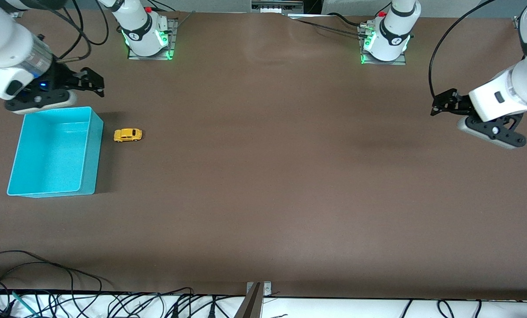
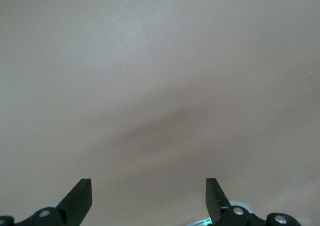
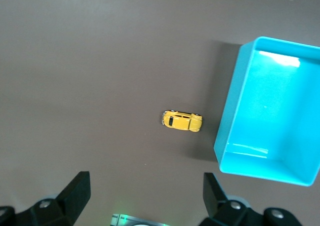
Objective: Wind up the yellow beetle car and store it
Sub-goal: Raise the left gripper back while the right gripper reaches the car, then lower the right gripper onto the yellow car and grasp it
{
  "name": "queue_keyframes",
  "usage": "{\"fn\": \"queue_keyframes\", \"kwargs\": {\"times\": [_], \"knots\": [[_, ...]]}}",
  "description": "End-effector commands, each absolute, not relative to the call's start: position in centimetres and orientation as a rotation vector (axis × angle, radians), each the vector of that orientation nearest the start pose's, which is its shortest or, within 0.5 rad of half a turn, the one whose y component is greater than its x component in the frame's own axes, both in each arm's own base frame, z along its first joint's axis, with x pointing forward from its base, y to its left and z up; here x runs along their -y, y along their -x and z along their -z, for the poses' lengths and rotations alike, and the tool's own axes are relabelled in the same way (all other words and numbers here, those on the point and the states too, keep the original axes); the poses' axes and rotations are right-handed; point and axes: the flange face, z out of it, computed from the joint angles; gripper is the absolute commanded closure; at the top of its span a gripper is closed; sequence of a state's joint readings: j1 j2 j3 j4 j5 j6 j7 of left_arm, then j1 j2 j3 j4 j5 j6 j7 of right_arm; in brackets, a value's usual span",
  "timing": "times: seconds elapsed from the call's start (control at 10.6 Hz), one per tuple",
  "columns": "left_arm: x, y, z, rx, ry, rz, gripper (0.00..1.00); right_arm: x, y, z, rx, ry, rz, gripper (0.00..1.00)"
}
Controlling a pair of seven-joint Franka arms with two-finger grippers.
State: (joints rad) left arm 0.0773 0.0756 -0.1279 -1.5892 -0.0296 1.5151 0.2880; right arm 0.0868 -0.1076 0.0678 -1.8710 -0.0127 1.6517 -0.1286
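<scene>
Progress: nothing done yet; winding and storing both left.
Yellow beetle car [image 1: 128, 135]: on its wheels on the table [image 1: 272, 176], just beside the turquoise bin [image 1: 91, 154], near the right arm's end; untouched.
Turquoise bin: empty.
Right gripper [image 1: 93, 82]: above the bin's corner, fingers spread, holding nothing.
Left gripper [image 1: 440, 106]: waiting over the left arm's end, fingers apart, empty.

A robotics lab bench.
Two white arms stand bolted on metal base plates [image 1: 150, 55] with green status lights along one edge of a bare brown desk [image 1: 268, 185]; loose black cables [image 1: 113, 304] tangle along the desk's edge nearest the front camera, well apart from those plates.
</scene>
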Motion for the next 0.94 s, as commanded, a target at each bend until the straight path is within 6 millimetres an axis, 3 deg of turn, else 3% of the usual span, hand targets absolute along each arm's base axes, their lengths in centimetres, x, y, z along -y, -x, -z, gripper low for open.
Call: {"fn": "queue_keyframes", "kwargs": {"times": [0.0,0.19,0.38,0.57,0.85], "knots": [[2.1,-54.4,-60.6,-0.468,3.150,-0.140,0.00,-7.3,-48.5,-52.7,0.648,3.075,-0.197,0.00],[2.2,-53.6,-61.7,-0.246,3.168,-0.112,0.00,-6.9,-47.9,-50.9,0.803,3.023,-0.247,0.00],[4.1,-53.6,-61.4,-0.259,3.148,-0.123,0.00,-4.7,-47.7,-47.4,1.109,2.893,-0.261,0.00],[3.6,-53.7,-61.4,-0.262,3.149,-0.123,0.00,-3.3,-47.5,-44.0,1.404,2.750,-0.218,0.00],[3.8,-53.7,-61.6,-0.252,3.157,-0.145,0.00,-2.8,-46.6,-39.7,1.652,2.610,-0.188,0.00]]}}
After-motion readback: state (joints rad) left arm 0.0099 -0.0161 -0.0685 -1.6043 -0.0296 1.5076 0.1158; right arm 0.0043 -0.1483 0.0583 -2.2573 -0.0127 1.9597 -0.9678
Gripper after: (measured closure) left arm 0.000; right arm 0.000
